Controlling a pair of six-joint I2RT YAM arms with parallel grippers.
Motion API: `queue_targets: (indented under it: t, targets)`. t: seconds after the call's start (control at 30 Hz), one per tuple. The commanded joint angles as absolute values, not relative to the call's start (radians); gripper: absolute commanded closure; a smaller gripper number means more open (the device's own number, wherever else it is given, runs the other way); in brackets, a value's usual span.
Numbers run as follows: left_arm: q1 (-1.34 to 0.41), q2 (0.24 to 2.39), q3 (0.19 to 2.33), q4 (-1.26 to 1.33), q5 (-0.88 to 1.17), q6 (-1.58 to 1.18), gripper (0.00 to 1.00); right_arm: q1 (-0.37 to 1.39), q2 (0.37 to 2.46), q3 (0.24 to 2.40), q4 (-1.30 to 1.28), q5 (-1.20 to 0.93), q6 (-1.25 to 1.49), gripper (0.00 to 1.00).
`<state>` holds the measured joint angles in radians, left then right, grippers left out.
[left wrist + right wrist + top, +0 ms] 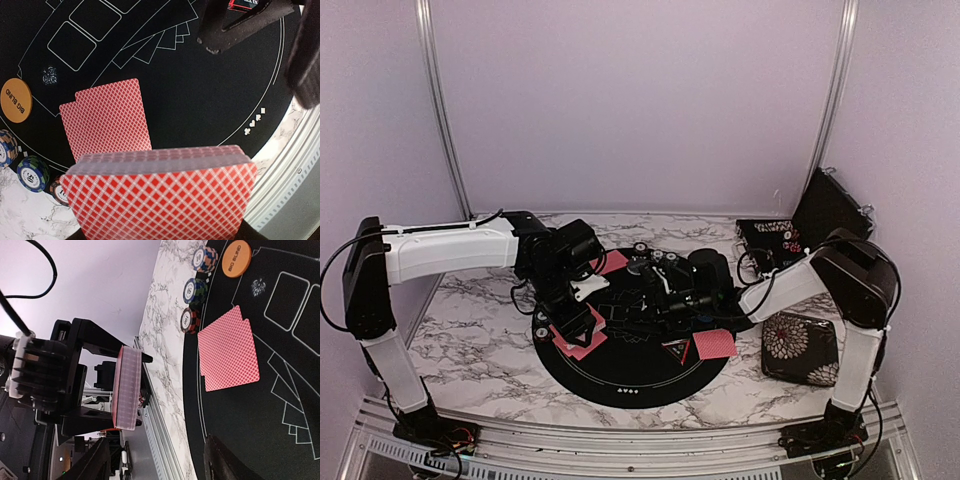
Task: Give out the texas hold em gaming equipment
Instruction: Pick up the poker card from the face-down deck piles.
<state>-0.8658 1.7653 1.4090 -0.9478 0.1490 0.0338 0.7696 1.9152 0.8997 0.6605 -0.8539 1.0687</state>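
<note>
The deck of red-backed cards (160, 200) is clamped across its width by the left hand (125, 387), held off the round black mat (210, 100) above its near-left edge. Just beyond it, two dealt cards (227, 350) lie face down, overlapped. The Big Blind button (15, 100) and the striped chip stacks (32, 172) sit at the mat's rim, by the marble surface (165, 315). The right hand (160, 460) faces the deck with its fingers well spread and nothing between them.

The step looks like drawing the next card. To do it well, pinch only the top card at a free edge and slide it off flat, so the one below is not dragged along. The left hand should keep the deck steady.
</note>
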Motion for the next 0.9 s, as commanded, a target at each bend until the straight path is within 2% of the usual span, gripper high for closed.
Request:
queue_targets:
  t: [0.0,0.33,0.87]
  targets:
    - [-0.861,1.732,1.41,-0.957,0.162,0.039,0.45,0.791,1.955,0.942,0.777,-0.879,1.148,0.38]
    - [-0.861,1.73,1.407,-0.956,0.161,0.039,0.45,0.816,2.029,0.954,0.959,-0.889,1.285,0.38]
    - [-0.861,1.722,1.398,-0.954,0.161,0.038,0.45,0.849,2.099,1.037,0.966,-0.881,1.333,0.41]
